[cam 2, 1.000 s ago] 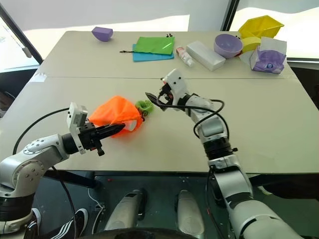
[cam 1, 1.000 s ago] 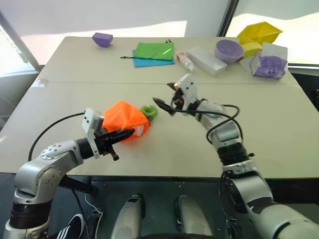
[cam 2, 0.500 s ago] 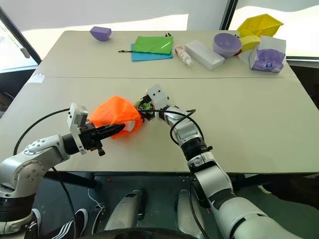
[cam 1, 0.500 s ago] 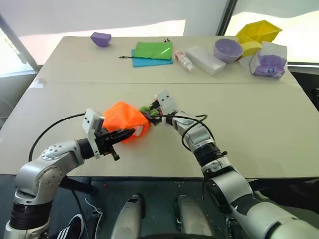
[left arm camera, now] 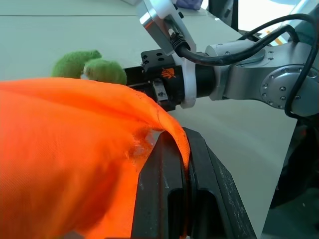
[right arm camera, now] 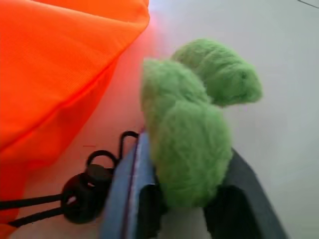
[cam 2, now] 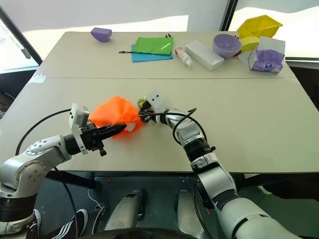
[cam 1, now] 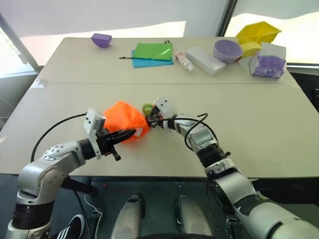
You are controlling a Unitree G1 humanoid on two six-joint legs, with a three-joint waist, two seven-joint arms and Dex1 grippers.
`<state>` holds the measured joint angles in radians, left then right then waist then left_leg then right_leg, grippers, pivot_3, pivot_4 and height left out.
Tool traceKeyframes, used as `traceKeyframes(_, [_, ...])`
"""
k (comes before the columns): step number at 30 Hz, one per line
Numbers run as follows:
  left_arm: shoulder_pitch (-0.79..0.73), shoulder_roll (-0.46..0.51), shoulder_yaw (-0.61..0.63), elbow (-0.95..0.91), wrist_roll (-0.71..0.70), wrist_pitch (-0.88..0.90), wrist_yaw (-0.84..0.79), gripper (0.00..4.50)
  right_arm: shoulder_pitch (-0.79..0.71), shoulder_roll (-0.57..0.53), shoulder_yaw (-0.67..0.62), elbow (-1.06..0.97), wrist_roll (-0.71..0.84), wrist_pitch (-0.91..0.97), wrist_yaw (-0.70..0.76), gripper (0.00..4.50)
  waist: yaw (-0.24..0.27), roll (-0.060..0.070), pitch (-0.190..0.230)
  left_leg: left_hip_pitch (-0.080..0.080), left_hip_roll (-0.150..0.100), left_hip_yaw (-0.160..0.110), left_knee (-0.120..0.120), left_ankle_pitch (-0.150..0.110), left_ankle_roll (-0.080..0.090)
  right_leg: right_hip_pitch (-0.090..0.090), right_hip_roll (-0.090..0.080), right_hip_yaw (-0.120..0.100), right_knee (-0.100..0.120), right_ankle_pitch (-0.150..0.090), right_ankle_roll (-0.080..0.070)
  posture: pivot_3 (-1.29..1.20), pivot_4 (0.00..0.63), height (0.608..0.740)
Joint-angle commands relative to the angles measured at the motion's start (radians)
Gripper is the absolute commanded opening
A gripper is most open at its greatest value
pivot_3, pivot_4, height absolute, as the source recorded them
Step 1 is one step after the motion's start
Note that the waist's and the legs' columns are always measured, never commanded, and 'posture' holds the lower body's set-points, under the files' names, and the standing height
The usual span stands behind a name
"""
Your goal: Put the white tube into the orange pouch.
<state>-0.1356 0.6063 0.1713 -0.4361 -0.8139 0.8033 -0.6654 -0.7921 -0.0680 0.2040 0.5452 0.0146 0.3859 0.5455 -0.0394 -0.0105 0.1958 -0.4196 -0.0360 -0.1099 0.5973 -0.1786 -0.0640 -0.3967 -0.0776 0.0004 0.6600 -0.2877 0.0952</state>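
Right wrist view: green pom-pom [right arm camera: 192, 149] fronting orange pouch [right arm camera: 55, 64].

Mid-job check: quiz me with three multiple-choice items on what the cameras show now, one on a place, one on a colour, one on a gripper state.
1. Where is the orange pouch?
A. near the table's front edge, between the two grippers
B. at the far edge beside the purple bowl
C. inside the yellow bin

2. What colour is the pom-pom?
A. blue
B. green
C. purple

3. What is the right gripper doing?
A. wide open above the table
B. shut on the white box
C. shut on the pom-pom

Answers:
1 A, it lies close in, the left gripper shut on its fabric.
2 B, fuzzy green in the right wrist view.
3 C, its fingers clamp the pom-pom.
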Motion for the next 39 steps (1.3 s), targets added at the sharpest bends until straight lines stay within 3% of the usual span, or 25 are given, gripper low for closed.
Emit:
traceKeyframes(1, [-0.016, 0.004, 0.001, -0.024, 0.009, -0.026, -0.003, 0.00, 0.013, -0.012, -0.090, -0.094, 0.067, -0.015, -0.009, 0.02, 0.002, 0.000, 0.000, 0.000, 0.000, 0.000, 0.000, 0.000, 0.000, 0.000, 0.000, 0.000, 0.000, 0.000, 0.000, 0.00, 0.150, 0.740])
traceKeyframes(9, [-0.055, 0.013, -0.029, 0.030, 0.101, -0.113, -0.038, 0.00, 0.188, -0.161, -0.157, -0.441, 0.178, 0.134, 0.079, 0.02, 0.006, 0.000, 0.000, -0.001, 0.000, 0.000, -0.001, 0.000, 0.000, -0.001, -0.001, 0.000, -0.001, 0.000, 0.001, 0.00, 0.150, 0.740])
traceKeyframes(16, [-0.073, 0.021, -0.070, 0.076, 0.150, -0.154, -0.094, 0.00, 0.265, -0.302, -0.316, -0.827, 0.520, 0.469, 0.192, 0.02, -0.003, 0.001, 0.000, -0.002, 0.001, 0.000, -0.002, 0.000, 0.000, -0.002, -0.001, 0.000, -0.001, 0.000, 0.000, 0.00, 0.150, 0.740])
traceKeyframes(25, [-0.067, 0.045, -0.085, 0.080, 0.137, -0.120, -0.151, 0.00, 0.141, -0.254, -0.489, -0.808, 0.801, 0.604, 0.079, 0.02, 0.000, 0.001, 0.000, -0.003, 0.001, 0.000, -0.001, 0.001, 0.001, -0.002, -0.002, 0.000, -0.002, -0.002, -0.003, 0.00, 0.150, 0.740])
traceKeyframes(32, [-0.033, 0.040, -0.089, 0.054, 0.165, -0.146, -0.145, 0.00, 0.302, -0.356, -0.400, -0.906, 0.866, 0.653, 0.176, 0.02, 0.021, 0.001, 0.000, -0.006, 0.001, 0.000, -0.002, -0.001, 0.004, -0.003, -0.003, -0.001, -0.005, -0.001, 0.001, 0.00, 0.150, 0.740])
traceKeyframes(39, [-0.010, 0.030, -0.093, 0.037, 0.172, -0.159, -0.145, 0.00, 0.350, -0.443, -0.505, -0.915, 1.079, 0.726, 0.215, 0.02, 0.027, 0.001, 0.000, -0.006, 0.001, 0.001, -0.001, -0.001, 0.005, -0.001, -0.004, 0.000, -0.009, -0.002, -0.002, 0.00, 0.150, 0.740])
